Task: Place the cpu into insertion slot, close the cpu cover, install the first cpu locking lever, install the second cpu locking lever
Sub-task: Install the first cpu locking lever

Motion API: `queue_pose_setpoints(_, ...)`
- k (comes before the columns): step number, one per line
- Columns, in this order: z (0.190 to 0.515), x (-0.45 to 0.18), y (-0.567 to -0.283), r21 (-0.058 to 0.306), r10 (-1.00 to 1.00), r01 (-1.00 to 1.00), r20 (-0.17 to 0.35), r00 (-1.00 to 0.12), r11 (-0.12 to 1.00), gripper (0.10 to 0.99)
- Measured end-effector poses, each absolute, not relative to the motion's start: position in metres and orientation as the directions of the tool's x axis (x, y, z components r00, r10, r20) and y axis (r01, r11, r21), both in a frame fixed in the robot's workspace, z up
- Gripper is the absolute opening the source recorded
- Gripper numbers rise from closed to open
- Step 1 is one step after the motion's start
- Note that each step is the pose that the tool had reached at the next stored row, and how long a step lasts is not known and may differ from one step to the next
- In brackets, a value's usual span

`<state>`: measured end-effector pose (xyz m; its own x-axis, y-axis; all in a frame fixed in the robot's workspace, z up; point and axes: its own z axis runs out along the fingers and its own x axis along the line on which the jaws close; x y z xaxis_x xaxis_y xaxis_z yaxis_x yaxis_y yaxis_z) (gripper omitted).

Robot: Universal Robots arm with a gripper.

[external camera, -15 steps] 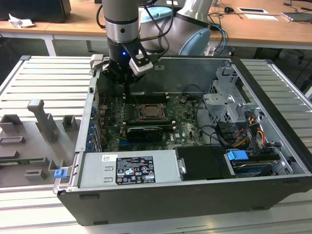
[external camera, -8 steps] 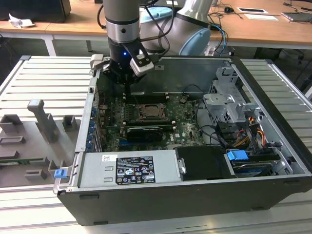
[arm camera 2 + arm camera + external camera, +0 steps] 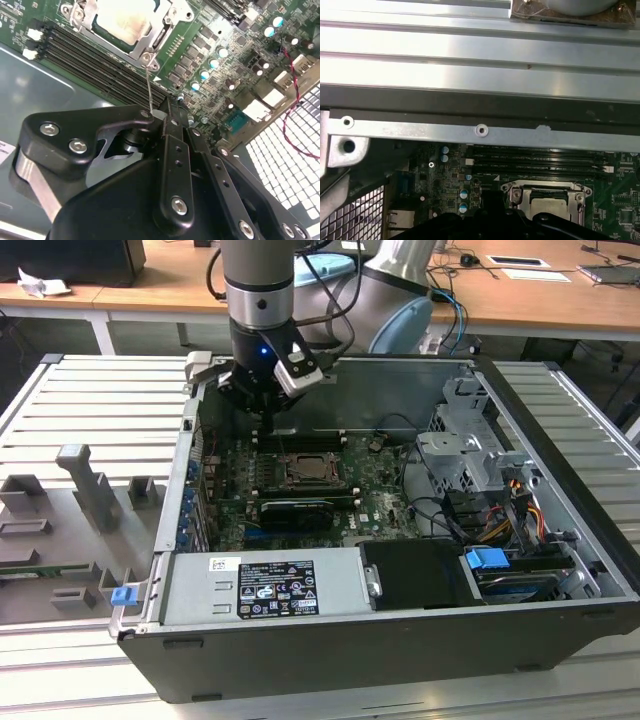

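One arm stands upright over the open computer case [image 3: 560,540] in the exterior view, its pincer [image 3: 268,418] pointing straight down just above the green motherboard [image 3: 385,495], near the case's far wall. The insertion slot [image 3: 312,472] lies just in front of the pincer, with the cpu cover [image 3: 296,480] flat on it. One grey power supply [image 3: 260,585] fills the near edge of the case.

In the second wrist view the pincer [image 3: 167,111] is pressed together, pinching one thin wire locking lever [image 3: 149,87] that runs down to the corner of the cpu cover [image 3: 167,37]. The pale cpu [image 3: 125,22] shows through the cover's window. Four black memory slots [image 3: 95,55] lie beside the socket.

In the first wrist view the cpu [image 3: 547,204] sits in the socket under the cpu cover [image 3: 515,192], beside the memory slots [image 3: 540,162].
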<state>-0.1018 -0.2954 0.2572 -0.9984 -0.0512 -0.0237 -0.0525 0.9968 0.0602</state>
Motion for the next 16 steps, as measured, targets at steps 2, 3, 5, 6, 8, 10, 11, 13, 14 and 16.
queue_pose_setpoints(2,0.257,-0.097,-0.295,0.06,-0.051,-0.052,-0.024,-0.998,0.997,0.106)
queue_pose_setpoints(3,0.256,-0.095,-0.295,0.06,-0.051,-0.053,-0.024,-0.998,0.997,0.106)
queue_pose_setpoints(5,0.256,-0.094,-0.295,0.06,-0.051,-0.053,-0.024,-0.998,0.997,0.106)
queue_pose_setpoints(6,0.256,-0.093,-0.295,0.06,-0.051,-0.053,-0.024,-0.998,0.997,0.106)
queue_pose_setpoints(8,0.256,-0.092,-0.295,0.06,-0.051,-0.053,-0.024,-0.998,0.997,0.106)
queue_pose_setpoints(10,0.255,-0.09,-0.295,0.06,-0.051,-0.053,-0.024,-0.998,0.997,0.106)
queue_pose_setpoints(11,0.255,-0.09,-0.295,0.06,-0.051,-0.053,-0.024,-0.998,0.997,0.106)
queue_pose_setpoints(13,0.255,-0.088,-0.295,0.06,-0.051,-0.053,-0.024,-0.998,0.997,0.106)
queue_pose_setpoints(14,0.255,-0.087,-0.295,0.06,-0.051,-0.053,-0.024,-0.998,0.997,0.106)
queue_pose_setpoints(16,0.255,-0.085,-0.295,0.06,-0.051,-0.052,-0.024,-0.998,0.997,0.106)
